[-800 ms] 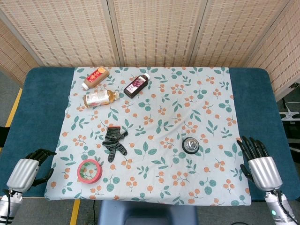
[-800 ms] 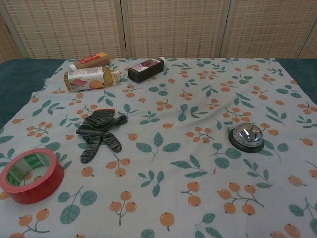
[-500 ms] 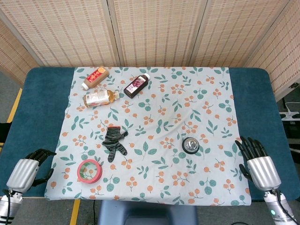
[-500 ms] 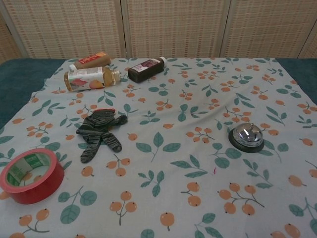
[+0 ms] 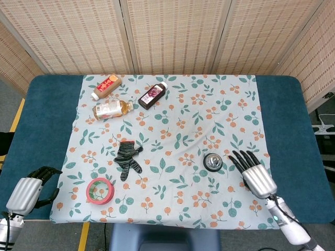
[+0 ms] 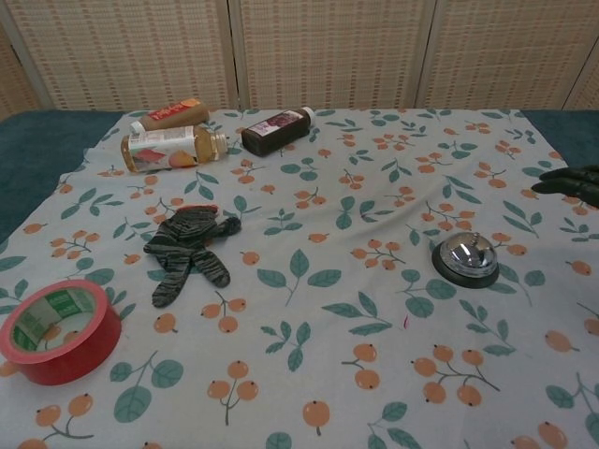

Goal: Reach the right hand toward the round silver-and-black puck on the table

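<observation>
My right robot hand [image 5: 255, 173] has swung inward from the blue edge of the table [image 5: 47, 110], where it sat half a second ago, and now hovers over the flowered cloth [image 5: 183, 130] just to the right of the puck [image 5: 212, 162]. Its fingers are spread apart and it holds nothing. In the chest view only dark fingertips [image 6: 569, 180] show at the right border, so I cannot say how high above the cloth I am.

The puck, silver dome on a black base, sits where it was, right of the cloth's centre, near my fingers but not yet touched. The reach looks mostly done; I judge a short move leftward and down would close the gap.

My left robot hand [image 5: 27, 190] rests at the near left corner, fingers loosely curled, nothing in it.
</observation>
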Robot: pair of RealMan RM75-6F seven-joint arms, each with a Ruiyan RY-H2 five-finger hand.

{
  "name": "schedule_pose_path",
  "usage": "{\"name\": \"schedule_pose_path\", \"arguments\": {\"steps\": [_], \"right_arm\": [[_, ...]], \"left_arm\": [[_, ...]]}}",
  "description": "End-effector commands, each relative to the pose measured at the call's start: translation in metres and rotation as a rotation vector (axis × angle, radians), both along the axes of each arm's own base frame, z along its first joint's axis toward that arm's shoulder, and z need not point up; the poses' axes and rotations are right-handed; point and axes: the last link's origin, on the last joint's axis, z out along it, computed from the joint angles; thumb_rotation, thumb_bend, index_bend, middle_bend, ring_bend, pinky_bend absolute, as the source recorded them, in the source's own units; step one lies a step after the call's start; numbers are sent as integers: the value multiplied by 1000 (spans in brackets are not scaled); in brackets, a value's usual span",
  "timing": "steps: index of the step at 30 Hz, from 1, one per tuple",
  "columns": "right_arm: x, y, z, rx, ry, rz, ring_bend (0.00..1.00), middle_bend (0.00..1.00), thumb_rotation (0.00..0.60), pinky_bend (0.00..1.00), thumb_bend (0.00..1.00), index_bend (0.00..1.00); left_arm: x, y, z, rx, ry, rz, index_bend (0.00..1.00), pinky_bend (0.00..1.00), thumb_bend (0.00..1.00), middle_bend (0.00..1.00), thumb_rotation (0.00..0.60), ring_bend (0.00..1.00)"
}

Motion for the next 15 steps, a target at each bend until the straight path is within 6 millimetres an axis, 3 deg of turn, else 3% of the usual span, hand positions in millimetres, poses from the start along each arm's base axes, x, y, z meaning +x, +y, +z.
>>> {"name": "schedule_pose_path", "arguments": {"steps": [1, 7, 15], "right_arm": [[9, -32, -28, 53, 13, 23, 0, 0, 600, 67, 1000, 0], [4, -63, -62, 130, 33, -14, 0, 0, 600, 55, 1000, 0], [0, -79, -88, 166, 31, -24, 0, 0, 600, 53, 1000, 0]], "left_arm": [[0, 0, 1, 0, -3, 2, 297, 354, 388, 289, 600, 215], [0, 0, 2, 2, -11, 0, 299, 354, 388, 289, 600, 215], [1, -1, 3, 1, -14, -8, 300, 354, 388, 290, 600, 215]]}}
